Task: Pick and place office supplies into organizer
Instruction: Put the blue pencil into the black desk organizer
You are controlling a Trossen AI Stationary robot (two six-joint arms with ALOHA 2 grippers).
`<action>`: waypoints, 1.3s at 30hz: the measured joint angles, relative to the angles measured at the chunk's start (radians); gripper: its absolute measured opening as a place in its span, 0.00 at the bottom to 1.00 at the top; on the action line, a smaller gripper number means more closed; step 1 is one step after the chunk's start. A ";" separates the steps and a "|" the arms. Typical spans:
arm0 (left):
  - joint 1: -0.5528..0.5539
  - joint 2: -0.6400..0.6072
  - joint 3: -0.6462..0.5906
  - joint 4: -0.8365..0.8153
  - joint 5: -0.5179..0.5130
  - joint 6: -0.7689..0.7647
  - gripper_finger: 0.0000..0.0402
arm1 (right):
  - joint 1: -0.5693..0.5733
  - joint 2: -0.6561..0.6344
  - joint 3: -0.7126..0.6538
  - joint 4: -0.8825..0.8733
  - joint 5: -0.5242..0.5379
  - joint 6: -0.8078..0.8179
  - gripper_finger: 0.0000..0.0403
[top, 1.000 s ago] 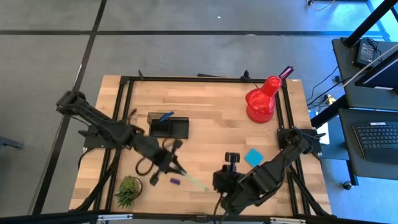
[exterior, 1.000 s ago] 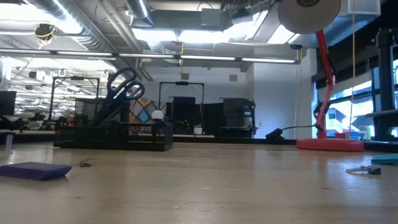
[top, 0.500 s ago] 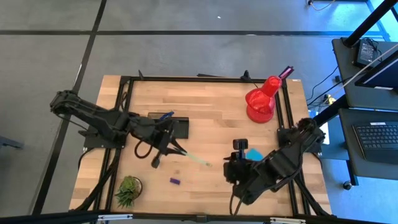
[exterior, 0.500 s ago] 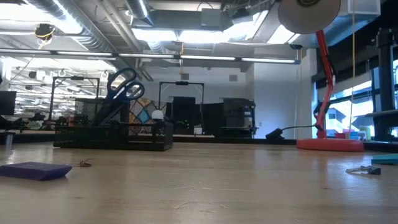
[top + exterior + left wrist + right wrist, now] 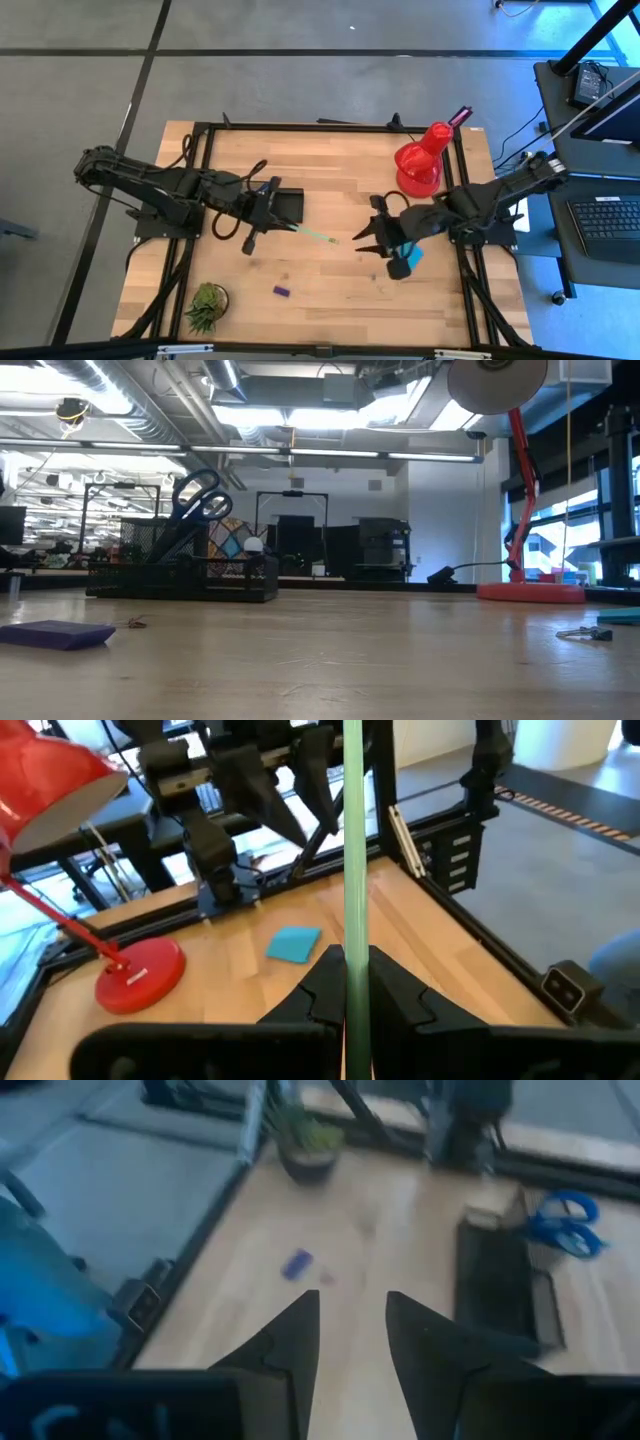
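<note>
Since a second ago both your arms have pulled away from the front of the desk [image 5: 330,170]: the left gripper [image 5: 262,212] has carried its green pen [image 5: 312,234] up from beside the purple block [image 5: 281,291] to just by the organizer [image 5: 272,202], and the right gripper [image 5: 370,237] has swung from the front edge to mid-desk, right next to the cyan sticky-note pad [image 5: 411,256]. Your left jaws are clamped on the pen; in the left wrist view it runs straight up between the two dark fingers [image 5: 395,990], and from above its pale tip sticks out toward the middle of the desk, off the surface as far as you can see. Your right jaws are spread apart with nothing between them, pointing across toward the organizer, which the right wrist view shows as a long black tray [image 5: 495,1285]. Container check: the blue-handled scissors [image 5: 200,495] are standing in the taller mesh cup end, handles up, and you can see the same blue loops in the right wrist view. What sits in the low compartment is hard to make out from here. The purple block lies alone near the front, well apart from both grippers, with the green plant [image 5: 205,304] off to its left. The red lamp [image 5: 421,160] stands at the back right.
</note>
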 joint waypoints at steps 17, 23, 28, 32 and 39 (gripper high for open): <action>0.110 -0.106 -0.254 0.366 -0.007 -0.086 0.03 | 0.024 -0.164 -0.363 0.337 -0.032 -0.039 0.30; 0.152 -0.146 -0.458 0.599 -0.009 -0.144 0.03 | 0.021 -0.164 -0.363 0.405 -0.031 -0.165 0.30; 0.158 -0.148 -0.625 0.861 -0.003 -0.164 0.03 | 0.019 -0.164 -0.363 0.430 -0.031 -0.198 0.30; 0.159 -0.148 -0.723 1.030 -0.006 -0.168 0.04 | 0.019 -0.164 -0.363 0.429 -0.031 -0.198 0.30; 0.185 -0.148 -0.753 1.092 -0.012 -0.162 0.04 | -0.024 -0.119 -0.363 0.484 0.008 -0.280 0.30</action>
